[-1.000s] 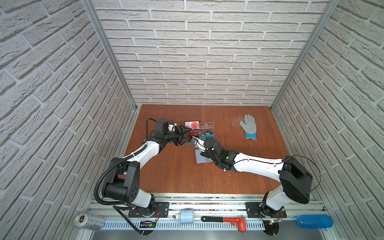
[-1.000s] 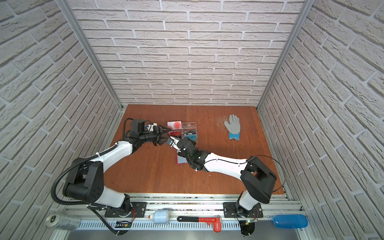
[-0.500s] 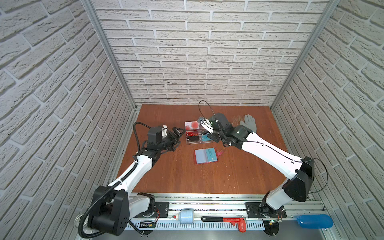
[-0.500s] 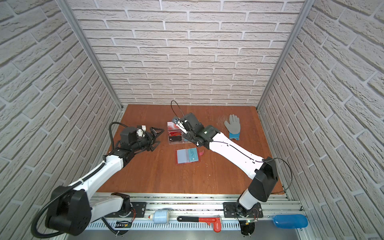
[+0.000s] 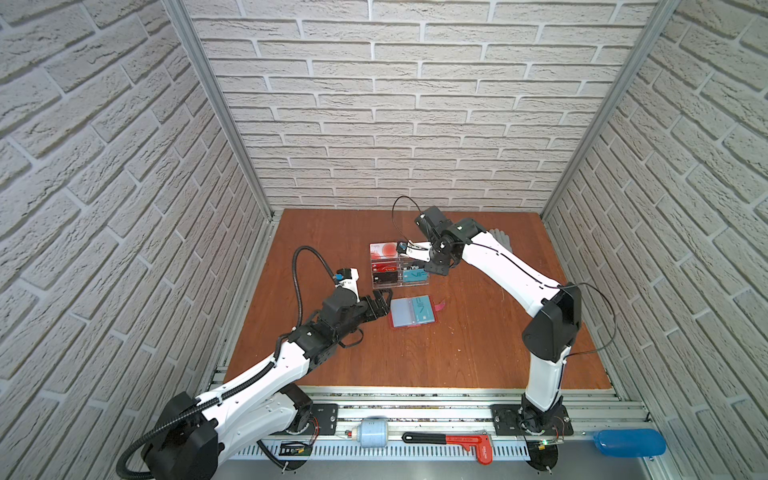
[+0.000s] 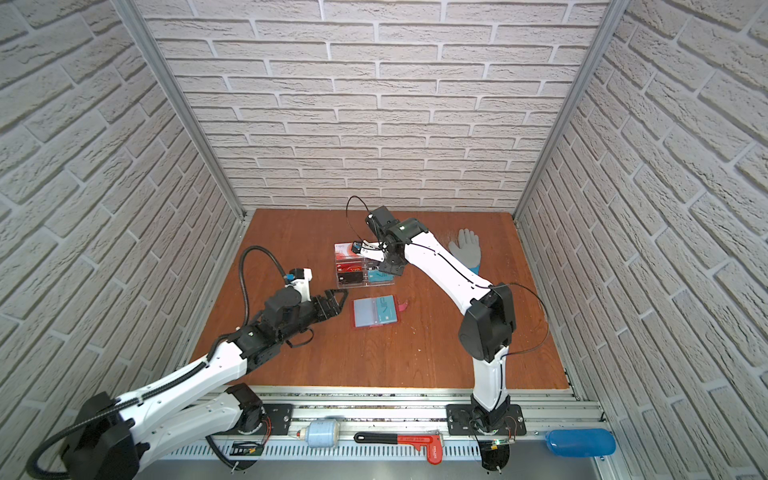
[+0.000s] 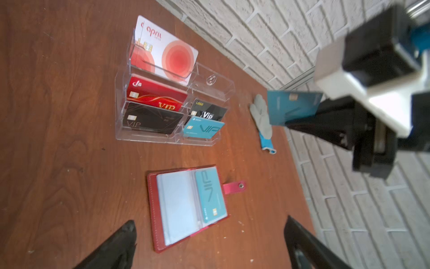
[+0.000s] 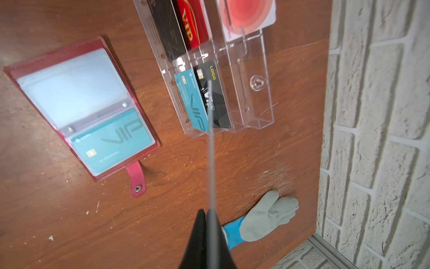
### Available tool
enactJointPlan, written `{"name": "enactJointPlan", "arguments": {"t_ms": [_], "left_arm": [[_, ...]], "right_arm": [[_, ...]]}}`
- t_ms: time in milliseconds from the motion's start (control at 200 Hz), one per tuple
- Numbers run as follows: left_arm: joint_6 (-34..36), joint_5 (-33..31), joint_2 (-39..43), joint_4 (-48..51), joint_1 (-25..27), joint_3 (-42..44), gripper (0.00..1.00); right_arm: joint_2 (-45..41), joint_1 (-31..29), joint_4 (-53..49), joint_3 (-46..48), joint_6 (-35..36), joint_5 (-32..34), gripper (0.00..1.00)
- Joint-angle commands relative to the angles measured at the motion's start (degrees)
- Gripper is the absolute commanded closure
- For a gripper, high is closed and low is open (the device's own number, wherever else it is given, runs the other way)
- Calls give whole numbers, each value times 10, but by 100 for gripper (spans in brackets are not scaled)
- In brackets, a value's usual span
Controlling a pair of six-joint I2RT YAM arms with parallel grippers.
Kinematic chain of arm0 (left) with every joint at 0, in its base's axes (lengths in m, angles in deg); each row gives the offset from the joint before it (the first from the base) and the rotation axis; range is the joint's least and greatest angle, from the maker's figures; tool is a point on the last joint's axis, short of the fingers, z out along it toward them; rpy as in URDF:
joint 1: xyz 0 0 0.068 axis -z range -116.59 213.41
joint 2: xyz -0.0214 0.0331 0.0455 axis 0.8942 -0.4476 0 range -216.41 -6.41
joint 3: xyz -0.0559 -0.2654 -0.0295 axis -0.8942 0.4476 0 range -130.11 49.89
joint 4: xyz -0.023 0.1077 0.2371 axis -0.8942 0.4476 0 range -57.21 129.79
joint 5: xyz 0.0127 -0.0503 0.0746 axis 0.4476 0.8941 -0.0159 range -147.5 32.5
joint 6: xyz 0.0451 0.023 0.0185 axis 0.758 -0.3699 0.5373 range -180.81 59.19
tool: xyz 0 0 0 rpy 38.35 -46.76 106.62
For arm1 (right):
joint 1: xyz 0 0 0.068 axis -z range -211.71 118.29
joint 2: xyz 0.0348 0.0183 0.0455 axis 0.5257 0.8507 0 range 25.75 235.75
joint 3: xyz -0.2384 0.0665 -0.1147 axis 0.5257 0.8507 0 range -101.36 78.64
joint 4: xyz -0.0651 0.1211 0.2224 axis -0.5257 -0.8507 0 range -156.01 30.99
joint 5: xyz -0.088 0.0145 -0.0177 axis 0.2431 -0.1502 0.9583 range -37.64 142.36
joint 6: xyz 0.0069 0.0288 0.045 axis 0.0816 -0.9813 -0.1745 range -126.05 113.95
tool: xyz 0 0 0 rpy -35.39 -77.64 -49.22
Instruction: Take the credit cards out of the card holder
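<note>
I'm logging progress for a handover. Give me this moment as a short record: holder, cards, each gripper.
card holder: open flat, snap tab out
card in holder: one teal card in a sleeve; the facing sleeve looks empty
right gripper: jaws shut on held card
held card: teal, in the air near the stand
left gripper: jaws open, beside the holder, holding nothing
stand: clear, holds printed cards, one slot empty

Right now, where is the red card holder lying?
The card holder lies open near the middle of the table in a top view, just right of the open left gripper and on the near side of the clear card stand.
</note>
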Motion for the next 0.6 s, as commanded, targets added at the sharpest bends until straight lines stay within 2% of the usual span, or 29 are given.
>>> {"name": "enactJointPlan", "arguments": {"t_ms": [0,150,595], "left_arm": [[66,-83,-15,-56,32,-4,2],[121,-123,-28,-55,64,-14,2],[167,-151,-85,-150,76,5,2]], "right_arm": [[46,0,-72,-52,36,27,95],[101,0,-92,-96,52,65,94],[203,-5,-109,-201,92,84,94]]}}
